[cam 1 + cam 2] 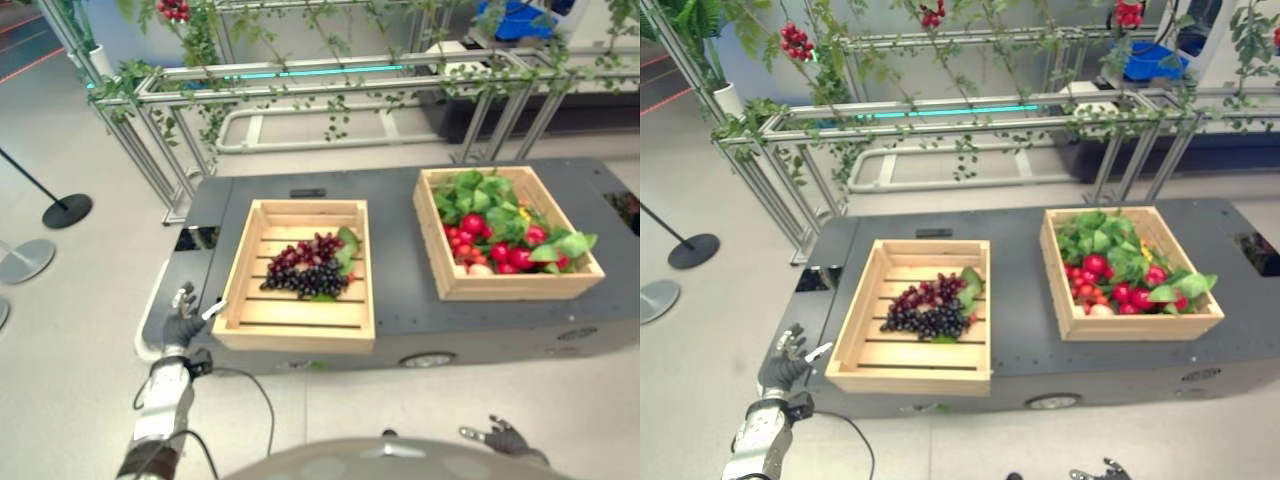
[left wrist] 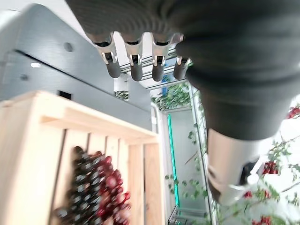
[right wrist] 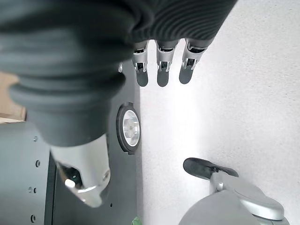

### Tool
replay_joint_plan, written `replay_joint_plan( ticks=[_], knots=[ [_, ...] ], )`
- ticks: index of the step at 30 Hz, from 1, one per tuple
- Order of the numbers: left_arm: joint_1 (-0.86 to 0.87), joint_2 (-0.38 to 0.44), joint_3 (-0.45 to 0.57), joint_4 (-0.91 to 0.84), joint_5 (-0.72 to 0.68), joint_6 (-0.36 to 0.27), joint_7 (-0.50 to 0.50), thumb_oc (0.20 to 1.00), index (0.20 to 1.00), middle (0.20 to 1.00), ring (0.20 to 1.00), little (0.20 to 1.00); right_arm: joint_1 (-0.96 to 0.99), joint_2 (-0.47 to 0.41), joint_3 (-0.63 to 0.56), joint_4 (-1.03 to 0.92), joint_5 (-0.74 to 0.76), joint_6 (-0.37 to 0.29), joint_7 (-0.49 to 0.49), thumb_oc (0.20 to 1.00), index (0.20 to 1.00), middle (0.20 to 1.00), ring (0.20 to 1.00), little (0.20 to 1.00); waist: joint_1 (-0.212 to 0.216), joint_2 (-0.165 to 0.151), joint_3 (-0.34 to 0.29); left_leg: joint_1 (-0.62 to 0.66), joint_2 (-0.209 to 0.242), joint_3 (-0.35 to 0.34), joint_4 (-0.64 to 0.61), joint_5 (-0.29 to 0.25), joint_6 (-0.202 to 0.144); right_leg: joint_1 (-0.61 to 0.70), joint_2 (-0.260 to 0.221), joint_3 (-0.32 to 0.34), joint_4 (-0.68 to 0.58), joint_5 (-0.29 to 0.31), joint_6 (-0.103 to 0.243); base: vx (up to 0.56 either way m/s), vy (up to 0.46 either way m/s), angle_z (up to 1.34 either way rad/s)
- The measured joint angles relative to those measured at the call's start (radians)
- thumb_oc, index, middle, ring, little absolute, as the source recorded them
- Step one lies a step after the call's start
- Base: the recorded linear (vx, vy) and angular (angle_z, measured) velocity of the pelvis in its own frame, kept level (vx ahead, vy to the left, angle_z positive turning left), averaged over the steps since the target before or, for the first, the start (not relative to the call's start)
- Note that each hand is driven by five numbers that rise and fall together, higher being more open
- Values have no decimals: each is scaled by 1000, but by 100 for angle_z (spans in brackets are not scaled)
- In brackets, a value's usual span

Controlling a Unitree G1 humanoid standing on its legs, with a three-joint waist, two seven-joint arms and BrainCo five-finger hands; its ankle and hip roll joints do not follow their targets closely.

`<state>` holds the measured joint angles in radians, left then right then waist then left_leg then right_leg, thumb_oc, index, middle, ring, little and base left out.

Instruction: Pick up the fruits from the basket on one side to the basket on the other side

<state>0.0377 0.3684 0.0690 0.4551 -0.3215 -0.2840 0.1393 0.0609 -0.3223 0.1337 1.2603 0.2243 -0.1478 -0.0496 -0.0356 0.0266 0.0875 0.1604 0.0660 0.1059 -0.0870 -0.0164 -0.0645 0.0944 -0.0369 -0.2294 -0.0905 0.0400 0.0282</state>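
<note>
Your left robot hand (image 1: 181,322) hangs just off the near-left corner of the dark counter (image 1: 400,290), fingers loosely spread, holding nothing. Its wrist view looks past straight fingertips (image 2: 136,70) over the left crate's rim to the grapes inside, w/ vines and red berries beyond, a close angle the head views don't give you.

Your right robot hand (image 1: 505,437) sits low at the bottom edge of the head views, well clear of both crates, fingers relaxed and empty. Its wrist view gives you what the head views don't: pale floor (image 3: 234,93) under the straight fingers (image 3: 161,70) and a round silver disc (image 3: 129,129) on the counter's dark side.

Left crate (image 1: 240,320): light slatted wood, holding two bunches of grapes (image 1: 305,268), one black and one red, w/ a green leaf at its far-right side. The bunches lie on the slats approx. mid-crate, toward the right wall.

Right crate (image 1: 520,285): same pale wood, set apart from the left one on the counter, packed w/ red round fruits (image 1: 472,224) among broad green leaves (image 1: 480,192); a bit of yellow shows in the mix, too small to identify.

Behind the counter, a metal frame (image 1: 940,110) carries trailing vines w/ red berry clusters. Head views also show you a black stanchion base (image 1: 66,210) on the floor, left.
</note>
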Motion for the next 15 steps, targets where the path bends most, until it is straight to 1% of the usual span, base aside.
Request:
replay_joint_plan(
  ticks=[5, 7, 8, 9, 10, 11, 12, 14, 15],
  knots=[
    [-129, 43, -4, -22, 2, -12, 48, 1000, 1000, 1000, 1000, 1000, -13, 0, 27, -3, -7, 0, 5, 1000, 1000, 1000, 1000, 1000, -5, -3, -2, -14, 1, 1, 0, 0, 0, -16, 1, 3, 0, 4, -1, -14, 0, -1],
    [-155, 46, -8, -55, 2, -22, 59, 1000, 1000, 1000, 1000, 1000, -18, 0, 40, -2, -7, 0, 8, 1000, 1000, 1000, 1000, 1000, -5, -5, 1, -22, -1, 4, 0, 4, 1, -28, 0, 7, 1, 10, -2, -80, 10, -6],
    [-165, 45, -12, -56, 2, -22, 61, 1000, 1000, 1000, 1000, 1000, -16, -1, 43, -5, -7, 0, 8, 1000, 1000, 1000, 1000, 1000, -13, -6, 2, -30, -2, 5, 2, 4, 1, -39, 0, 8, 3, 16, -8, -164, 14, -8],
    [-190, 58, -27, -64, 3, -24, 67, 1000, 1000, 1000, 1000, 1000, -27, 0, 45, -5, -7, 0, 8, 1000, 1000, 1000, 1000, 1000, -5, -7, 6, -44, -2, 4, 1, 8, 2, -50, 0, 11, 1, 18, -3, -156, 9, -5],
    [-201, 63, -32, -68, 3, -24, 70, 1000, 1000, 1000, 1000, 1000, -31, -1, 52, -10, -7, 0, 8, 1000, 1000, 1000, 1000, 1000, -9, -9, 13, -54, -3, 5, 2, 12, 1, -65, 0, 12, 2, 24, -8, -205, 9, -12],
    [-255, 90, -69, -77, 3, -25, 83, 1000, 1000, 1000, 1000, 1000, -47, -7, 76, -37, -7, 0, 8, 1000, 1000, 1000, 1000, 1000, -15, -18, 40, -95, -4, 6, 19, 14, 3, -108, -1, 20, 25, 26, -9, -170, 7, -6],
    [-294, 114, -92, -77, 5, -26, 86, 1000, 1000, 1000, 1000, 1000, -68, -7, 78, -38, -7, 0, 9, 1000, 1000, 1000, 1000, 1000, -11, -21, 68, -114, -6, 6, 22, 22, 4, -128, -3, 20, 34, 31, -11, -165, 6, -14],
    [-325, 122, -103, -75, 19, -26, 92, 1000, 1000, 1000, 1000, 1000, -98, -8, 79, -42, -7, -1, 9, 1000, 1000, 1000, 1000, 1000, -30, -29, 90, -133, -7, 17, 26, 25, 4, -153, -4, 30, 36, 39, -10, -163, 7, -14],
    [-379, 135, -132, -63, 35, -26, 104, 1000, 1000, 1000, 1000, 1000, -120, -14, 84, -61, -7, -3, 8, 1000, 1000, 1000, 1000, 1000, -30, -32, 114, -171, -8, 24, 46, 25, 4, -194, -8, 32, 64, 33, -3, -146, 0, -9]
  ],
)
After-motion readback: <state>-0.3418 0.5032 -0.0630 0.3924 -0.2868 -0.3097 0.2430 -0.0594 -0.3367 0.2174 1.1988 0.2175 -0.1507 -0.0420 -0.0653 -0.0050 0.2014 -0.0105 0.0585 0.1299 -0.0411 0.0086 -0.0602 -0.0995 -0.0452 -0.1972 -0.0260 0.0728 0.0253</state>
